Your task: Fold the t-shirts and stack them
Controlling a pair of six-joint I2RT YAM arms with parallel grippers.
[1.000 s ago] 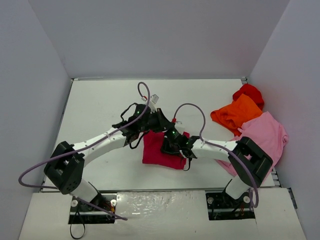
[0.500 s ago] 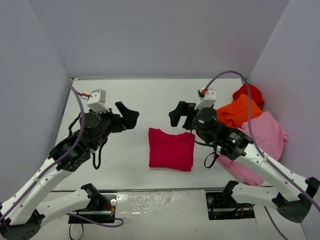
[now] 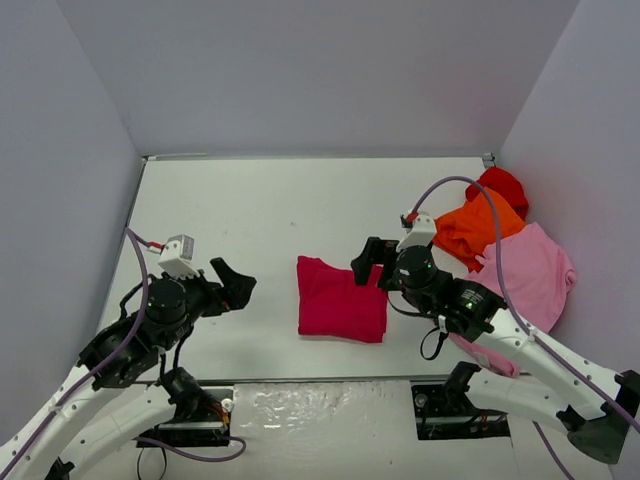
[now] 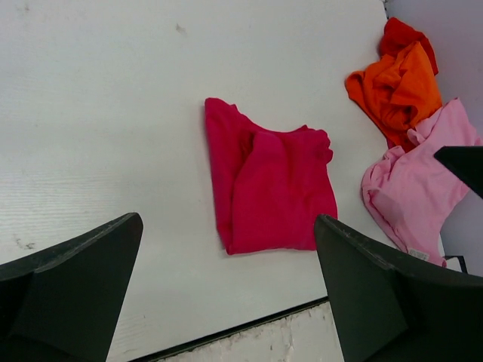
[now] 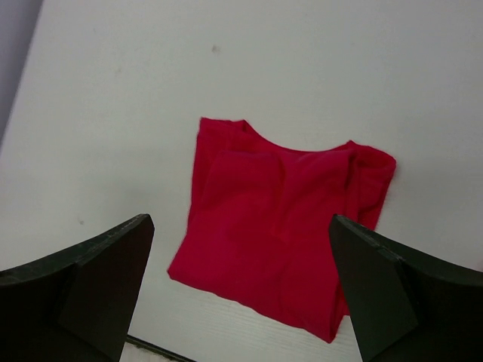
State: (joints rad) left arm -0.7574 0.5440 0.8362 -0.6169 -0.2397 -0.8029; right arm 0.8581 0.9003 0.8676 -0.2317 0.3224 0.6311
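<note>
raspberry-red shirt (image 3: 342, 299): soft matte knit, folded into a rough rectangle. One layer is lapped over another, and the curved neck edge is on the far side.
shirt edges: the left side is straight. The far-right corner is bunched and a bit ruffled.
shirt location: flat on the table (image 3: 230, 210), around the middle and toward the near edge. It sits between the two grippers and neither touches it.
orange shirt (image 3: 475, 228): a crumpled heap with creased folds, at the right side of the table.
bright red shirt (image 3: 500, 183): a small lump on the far side of the orange one, touching it and partly covered by it.
pale pink shirt (image 3: 530, 270): loosely spread and wrinkled, on the near side of the orange one, along the right wall.
left gripper (image 3: 232, 285): jaws wide apart, nothing in them. It hangs over bare table, well to the left of the folded shirt.
right gripper (image 3: 367, 262): jaws wide apart, nothing in them. It is raised by the shirt's far-right corner.
fingers: black, hard, wedge-shaped.
arms: white shells, black joints, purple cable loops.
table surface: white and matte with a fine ribbed grain. There is one small dark speck beyond the shirt.
near edge: a dark strip, then a glossy pale plate carrying the arm bases.
walls (image 3: 320, 70): plain pale lilac-grey panels on three sides.
</note>
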